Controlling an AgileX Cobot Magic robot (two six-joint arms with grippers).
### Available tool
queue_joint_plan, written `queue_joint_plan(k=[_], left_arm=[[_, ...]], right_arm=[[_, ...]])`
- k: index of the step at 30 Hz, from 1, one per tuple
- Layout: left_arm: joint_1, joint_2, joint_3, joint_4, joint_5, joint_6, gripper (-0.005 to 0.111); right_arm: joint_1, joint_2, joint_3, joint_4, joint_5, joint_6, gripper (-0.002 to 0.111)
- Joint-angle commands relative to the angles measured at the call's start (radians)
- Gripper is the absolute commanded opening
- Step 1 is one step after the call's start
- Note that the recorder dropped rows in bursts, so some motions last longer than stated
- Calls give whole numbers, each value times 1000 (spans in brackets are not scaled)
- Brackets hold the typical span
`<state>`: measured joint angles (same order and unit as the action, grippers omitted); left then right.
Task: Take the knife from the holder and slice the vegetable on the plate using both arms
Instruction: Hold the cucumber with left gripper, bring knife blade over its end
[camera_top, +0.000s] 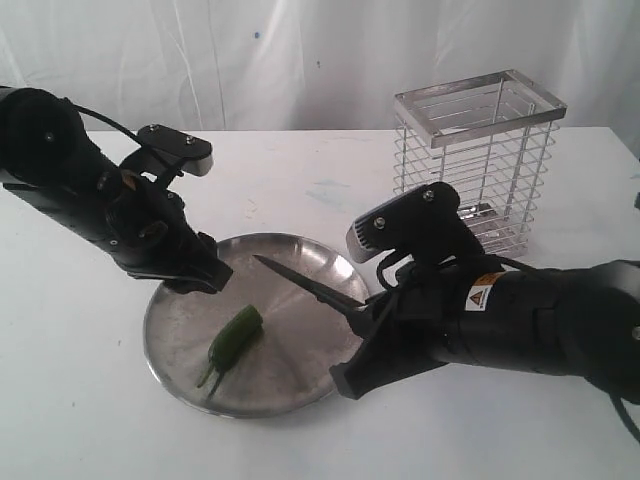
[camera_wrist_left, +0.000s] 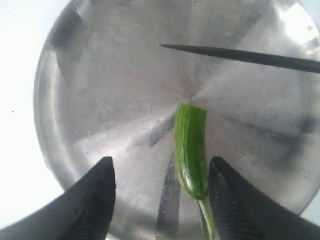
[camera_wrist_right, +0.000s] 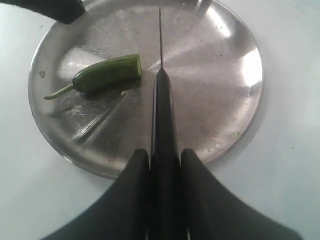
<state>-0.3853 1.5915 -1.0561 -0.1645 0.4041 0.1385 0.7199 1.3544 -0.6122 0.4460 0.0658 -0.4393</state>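
A green chili pepper (camera_top: 236, 335) with one cut end lies on the steel plate (camera_top: 300, 380), also visible as the pepper (camera_wrist_left: 190, 150) and the pepper (camera_wrist_right: 107, 73). My left gripper (camera_wrist_left: 161, 172) hovers open above the plate's left part; the pepper lies on the plate below its fingers. My right gripper (camera_wrist_right: 165, 156) is shut on the black knife (camera_wrist_right: 163, 110). The knife (camera_top: 308, 283) has its blade held out over the plate, its tip just past the pepper's cut end, apart from it. The wire holder (camera_top: 478, 160) stands empty behind.
The white table (camera_top: 80, 400) spreads around the plate, with a white cloth backdrop behind. The holder stands at the back right, close behind my right arm (camera_top: 530, 320). My left arm (camera_top: 90, 190) reaches in from the left edge.
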Motion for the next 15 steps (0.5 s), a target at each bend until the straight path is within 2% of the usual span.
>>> queue_joint_plan(k=[1, 15], left_arm=[[4, -14, -5, 0, -18, -36, 59], [4, -14, -5, 0, -69, -54, 59]], right_arm=[[31, -1, -8, 6, -13, -2, 0], [123, 119, -4, 6, -127, 174, 0]])
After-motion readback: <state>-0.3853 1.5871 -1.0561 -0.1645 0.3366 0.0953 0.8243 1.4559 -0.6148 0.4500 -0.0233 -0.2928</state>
